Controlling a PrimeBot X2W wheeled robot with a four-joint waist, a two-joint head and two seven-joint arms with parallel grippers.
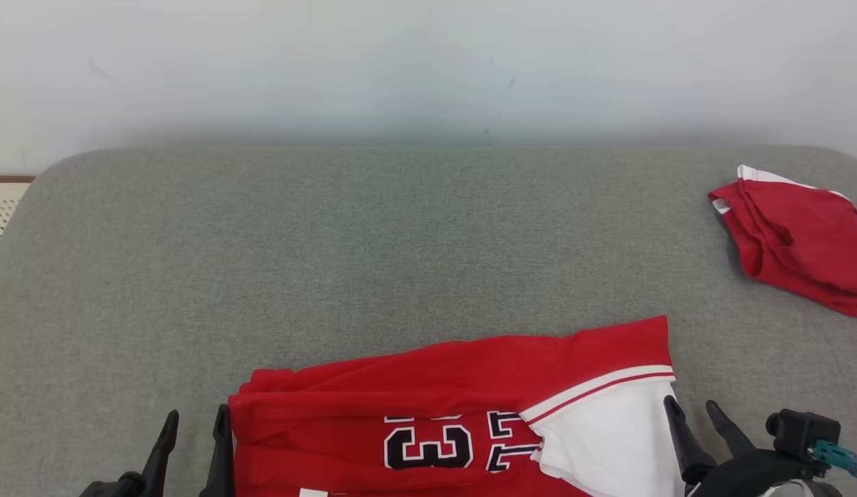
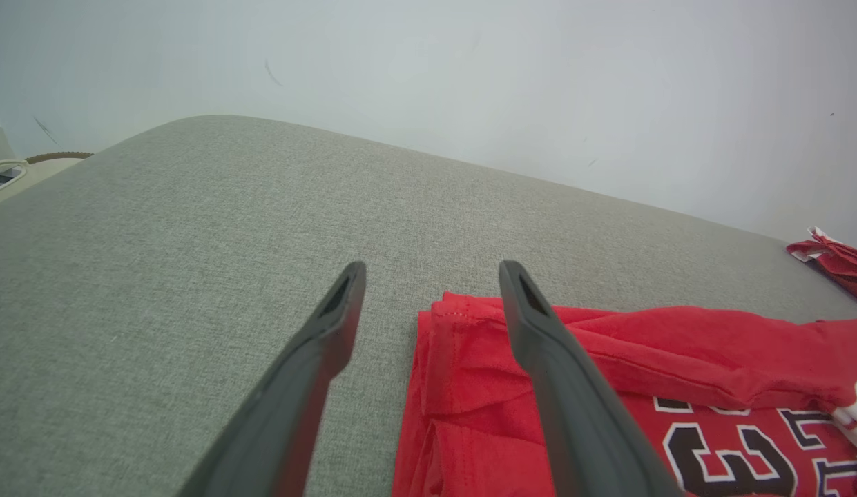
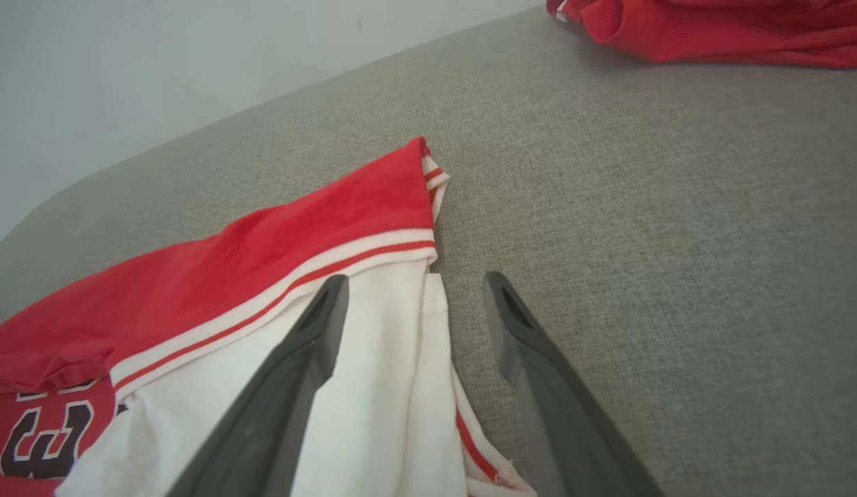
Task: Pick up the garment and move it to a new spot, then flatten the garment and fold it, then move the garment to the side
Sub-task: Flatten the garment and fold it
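Tools, two. The left gripper (image 1: 197, 452), lower left of the head view, has its fingers spread and holds nothing; it sits at the jersey's left edge. The right gripper (image 1: 703, 435), lower right, is likewise spread and empty, at the jersey's right edge.

Jersey (image 1: 469, 393), one: red with a white panel and dark numerals, folded into a band. It lies at bottom centre between the grippers, its far edge slanting higher toward the right.

Pad (image 1: 331, 255), one: grey fabric with rounded far corners, bare across the centre and left. Its far edge meets the wall (image 1: 400, 62).

Bundle (image 1: 801, 238), one: red cloth with white trim at the right edge, well apart from the jersey.
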